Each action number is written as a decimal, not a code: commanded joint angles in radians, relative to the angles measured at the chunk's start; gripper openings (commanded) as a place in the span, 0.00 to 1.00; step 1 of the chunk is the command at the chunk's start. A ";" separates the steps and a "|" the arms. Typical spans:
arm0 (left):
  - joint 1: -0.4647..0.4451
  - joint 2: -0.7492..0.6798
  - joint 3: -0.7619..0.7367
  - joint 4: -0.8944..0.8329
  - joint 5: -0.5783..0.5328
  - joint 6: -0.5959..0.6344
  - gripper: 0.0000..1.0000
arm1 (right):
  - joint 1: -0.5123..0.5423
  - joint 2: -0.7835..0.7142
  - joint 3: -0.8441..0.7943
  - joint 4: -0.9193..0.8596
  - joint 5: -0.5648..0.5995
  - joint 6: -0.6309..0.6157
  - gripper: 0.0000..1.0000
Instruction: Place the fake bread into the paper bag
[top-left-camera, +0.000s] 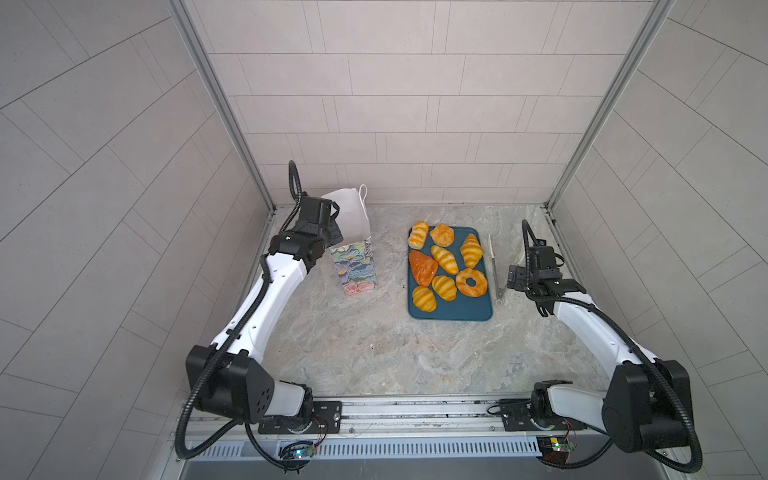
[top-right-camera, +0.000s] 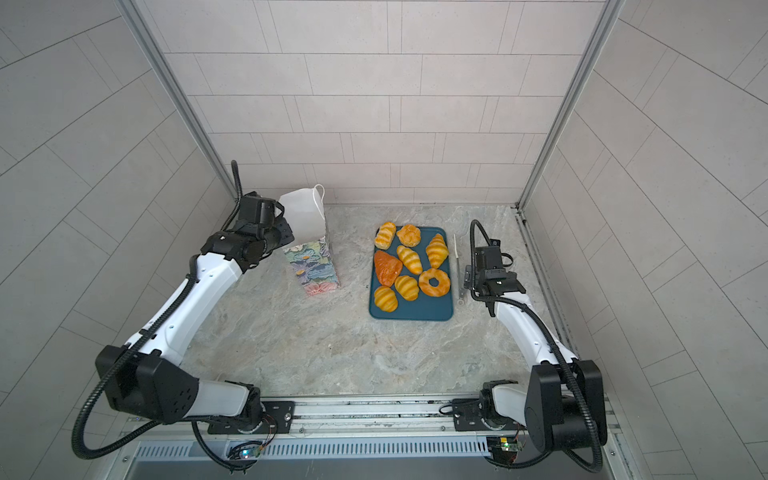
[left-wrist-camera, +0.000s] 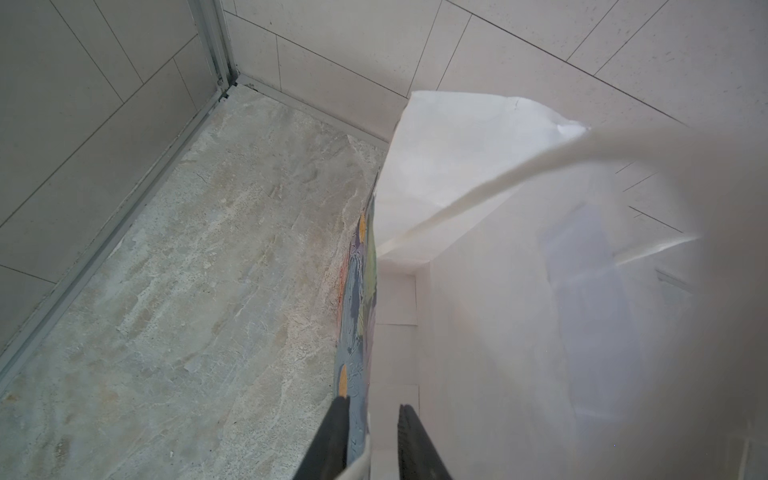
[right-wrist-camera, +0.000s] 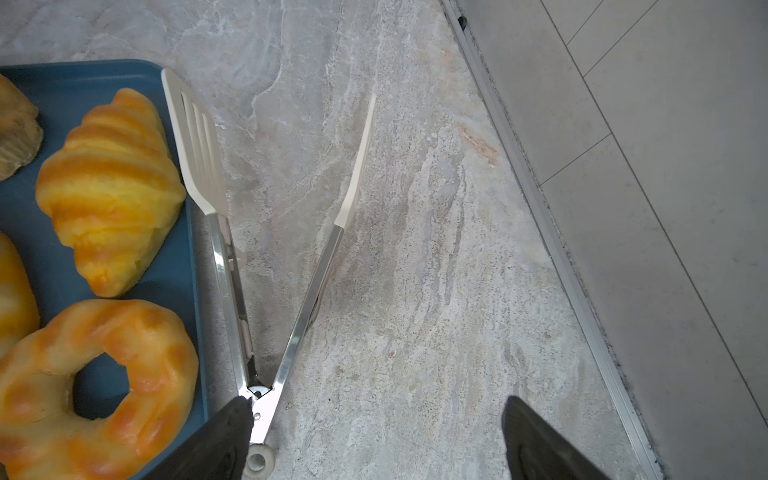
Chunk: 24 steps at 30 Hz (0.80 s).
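**Fake bread (top-left-camera: 444, 258) all on the tray (top-left-camera: 457, 309), left jaws astride the paper bag (top-left-camera: 357, 266) wall**

All eight glossy pastries lie on the teal tray, right of middle on the counter (top-left-camera: 374, 353). They are striped croissants and rolls, a ring doughnut (top-left-camera: 471, 282) on the tray's right side, and a darker orange triangular piece (top-left-camera: 423, 267) at its left edge.

The paper bag stands upright toward the far left, with bare counter between it and the tray. Its mouth is open, the white lining shows, and a white cord handle (top-left-camera: 363, 195) pokes up at the far side. The left jaws are at the bag's left rim. In the left wrist view one finger (left-wrist-camera: 328, 440) sits outside by the flowered print and the other finger (left-wrist-camera: 415, 444) inside by the lining. The paper wall runs through the narrow gap between them; whether they are pinching it I cannot tell.

A pair of tongs (top-left-camera: 496, 266) lies on the counter just beside the tray's right edge, spread open, with the white blades pointing far. The right jaws hang released and wide over the tongs' hinge end, holding nothing. In the right wrist view one of their fingers (right-wrist-camera: 216, 440) overlaps the handle end, and the other is over bare counter.
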 joint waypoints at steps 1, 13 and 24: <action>0.003 0.015 0.031 0.005 0.023 -0.045 0.20 | -0.015 0.005 0.017 -0.023 0.029 0.025 0.95; -0.012 0.033 0.028 0.062 0.049 -0.112 0.02 | -0.035 -0.002 0.008 -0.033 0.014 0.038 0.95; -0.037 0.070 0.040 0.109 0.053 -0.141 0.02 | -0.044 -0.005 0.008 -0.047 0.011 0.044 0.95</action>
